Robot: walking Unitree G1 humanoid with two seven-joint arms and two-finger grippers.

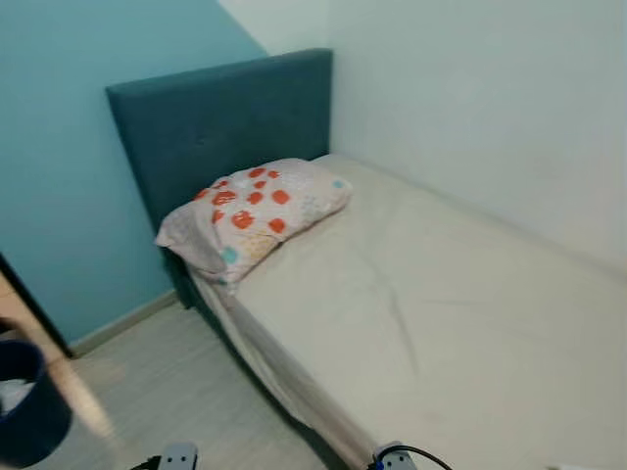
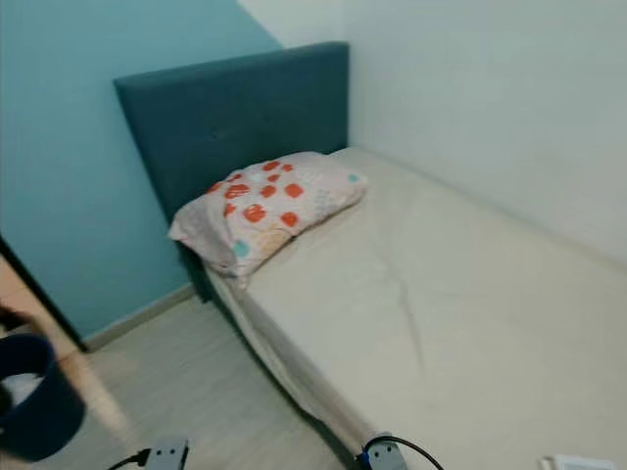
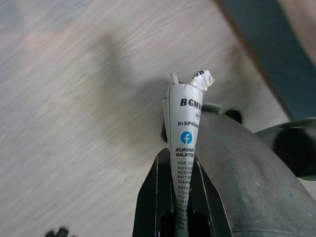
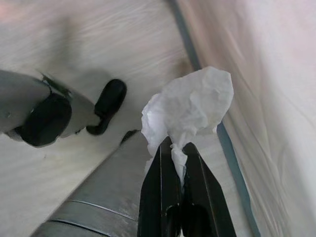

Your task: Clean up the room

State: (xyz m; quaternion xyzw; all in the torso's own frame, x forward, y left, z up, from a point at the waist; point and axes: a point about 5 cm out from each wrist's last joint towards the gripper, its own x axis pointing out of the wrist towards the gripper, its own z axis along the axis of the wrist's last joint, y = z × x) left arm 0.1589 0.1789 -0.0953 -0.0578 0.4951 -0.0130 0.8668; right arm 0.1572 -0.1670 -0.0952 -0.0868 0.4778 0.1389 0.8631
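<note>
Left eye view is showing the big stuff first: a bed (image 1: 460,323) with a bare cream sheet is running along the white wall, a teal headboard (image 1: 220,122) is standing at its far end, and a pillow (image 1: 257,213) with orange spots is lying against it, hanging a bit over the floor-side edge. A dark blue bin (image 1: 27,401) is sitting on the wooden floor (image 1: 176,392) at the robot's left, well apart from the bed, with something pale inside.

Both arms are hanging low and both are carrying trash. The left gripper (image 3: 178,163) is pinching a folded printed wrapper (image 3: 185,128) tight between its fingers, the wrapper sticking out past the tips. The right gripper (image 4: 177,150) is clamping a crumpled white tissue (image 4: 190,106), close beside the bed's side.

My guess is the step in hand is getting both bits to that bin. I'd be turning left toward it, keeping both grips firm while walking, bringing each gripper right over the opening before letting go, one at a time. The tissue is looking light, so dropping it from low down is probably safer.
</note>
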